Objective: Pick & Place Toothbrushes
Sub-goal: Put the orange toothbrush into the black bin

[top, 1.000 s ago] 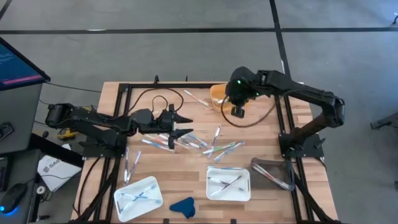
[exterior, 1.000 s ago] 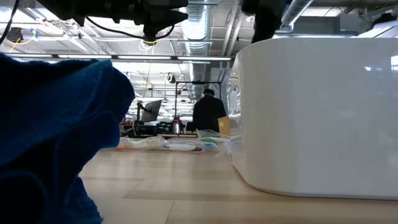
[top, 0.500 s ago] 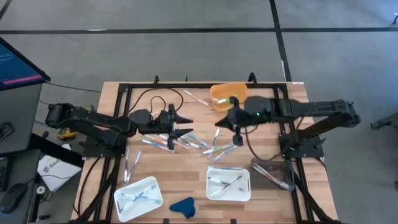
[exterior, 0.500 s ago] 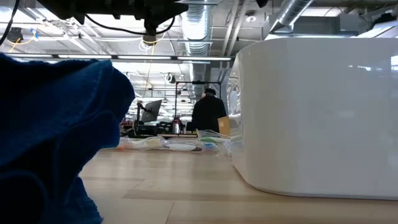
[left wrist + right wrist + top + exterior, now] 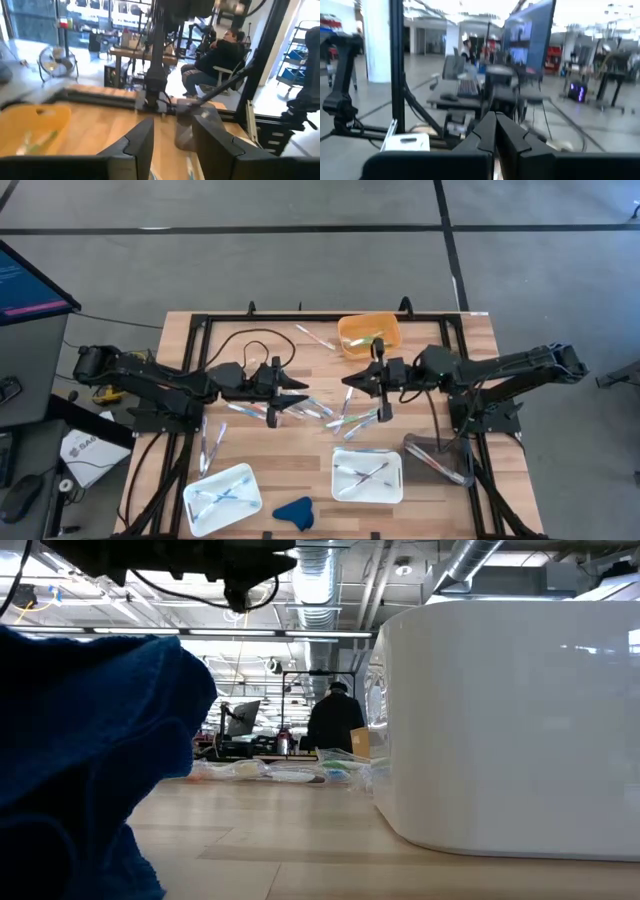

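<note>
Toothbrushes (image 5: 320, 410): thin white sticks w/ coloured accents, scattered flat mid-table; a few lie in each white tray (image 5: 367, 491).

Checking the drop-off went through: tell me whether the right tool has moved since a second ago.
Yes. In the high view the right tool has left the orange bin and now sits nearer the white trays, over the loose toothbrushes, fingers shut.

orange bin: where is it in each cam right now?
High view: orange bin at the table's far edge, centre, a toothbrush inside it.
Low view: not in it; the white tray and blue cloth block most of the table.
Left wrist view: orange bin at the picture's left edge.
Right wrist view: not in it.
Shared landmark: black frame, seen in high and left wrist views.
</note>
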